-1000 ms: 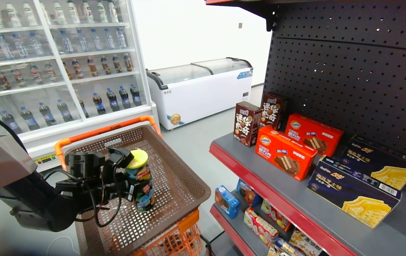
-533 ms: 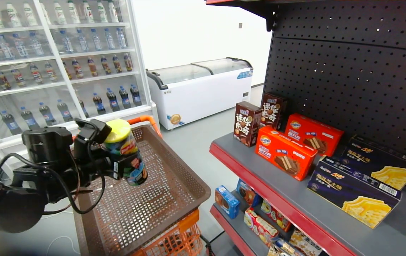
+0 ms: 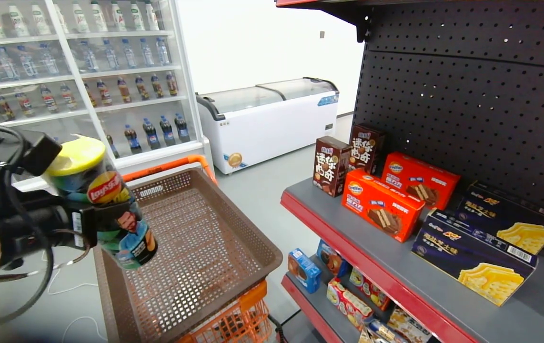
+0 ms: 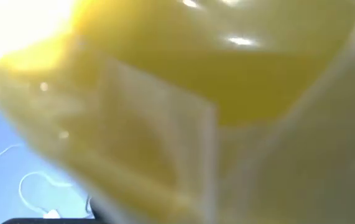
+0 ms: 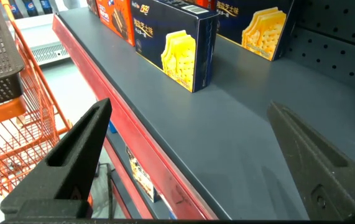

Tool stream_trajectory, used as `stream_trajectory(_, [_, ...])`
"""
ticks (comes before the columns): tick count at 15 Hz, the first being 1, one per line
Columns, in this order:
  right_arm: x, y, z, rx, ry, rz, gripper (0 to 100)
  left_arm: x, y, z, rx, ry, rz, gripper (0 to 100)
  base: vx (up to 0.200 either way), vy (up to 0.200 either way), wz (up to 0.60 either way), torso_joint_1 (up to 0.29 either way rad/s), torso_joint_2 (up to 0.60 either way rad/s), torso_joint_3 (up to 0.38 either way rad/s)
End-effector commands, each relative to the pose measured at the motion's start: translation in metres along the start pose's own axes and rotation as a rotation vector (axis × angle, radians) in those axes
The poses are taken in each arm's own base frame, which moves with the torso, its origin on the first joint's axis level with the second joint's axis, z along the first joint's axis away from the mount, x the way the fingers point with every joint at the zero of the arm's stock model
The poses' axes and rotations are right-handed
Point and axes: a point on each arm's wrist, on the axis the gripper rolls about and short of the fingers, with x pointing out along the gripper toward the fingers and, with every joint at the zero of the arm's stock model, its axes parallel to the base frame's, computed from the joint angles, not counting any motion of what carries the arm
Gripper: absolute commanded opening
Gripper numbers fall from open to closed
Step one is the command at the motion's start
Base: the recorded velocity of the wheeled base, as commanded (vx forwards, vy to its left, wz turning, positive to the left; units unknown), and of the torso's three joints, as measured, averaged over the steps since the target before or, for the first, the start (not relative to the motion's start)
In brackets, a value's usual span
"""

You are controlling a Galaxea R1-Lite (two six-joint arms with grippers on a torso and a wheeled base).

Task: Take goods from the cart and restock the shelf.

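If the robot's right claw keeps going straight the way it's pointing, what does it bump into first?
Probably the dark blue cracker box, as the right gripper points almost level, over the bare grey shelf board. The dark blue box stands farther along the board, though depth is hard to judge here.

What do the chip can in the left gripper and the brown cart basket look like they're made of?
Chip can: probably a cardboard tube, glossy printed wrap, yellow plastic-looking lid. Basket: matte brown moulded plastic by the look, given its regular grid of holes.
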Motion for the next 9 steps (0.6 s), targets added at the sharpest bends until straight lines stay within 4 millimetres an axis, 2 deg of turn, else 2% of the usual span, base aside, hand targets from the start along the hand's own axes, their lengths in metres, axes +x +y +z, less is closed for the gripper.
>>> stream_trajectory(1, [0.0, 0.0, 0.0, 0.0, 0.001, 0.0, 100, -0.072, -0.01, 0.006, 0.008, -0.105, 0.016, 0, 0.0, 0.0, 0.0, 0.0, 0.0, 0.0])
stream_trajectory(2, [0.0, 0.0, 0.0, 0.0, 0.001, 0.0, 100, -0.091, -0.013, -0.001, -0.009, -0.121, 0.016, 0, 0.0, 0.0, 0.0, 0.0, 0.0, 0.0])
stream_trajectory(4, [0.0, 0.0, 0.0, 0.0, 0.001, 0.0, 100, -0.114, -0.017, -0.021, -0.028, -0.163, 0.029, 0, 0.0, 0.0, 0.0, 0.0, 0.0, 0.0])
stream_trajectory(7, [0.0, 0.0, 0.0, 0.0, 0.001, 0.0, 100, -0.141, -0.023, -0.058, -0.019, -0.221, 0.045, 0, 0.0, 0.0, 0.0, 0.0, 0.0, 0.0])
stream_trajectory(9, [0.0, 0.0, 0.0, 0.0, 0.002, 0.002, 100, -0.158, -0.026, -0.066, -0.01, -0.272, 0.051, 0, 0.0, 0.0, 0.0, 0.0, 0.0, 0.0])
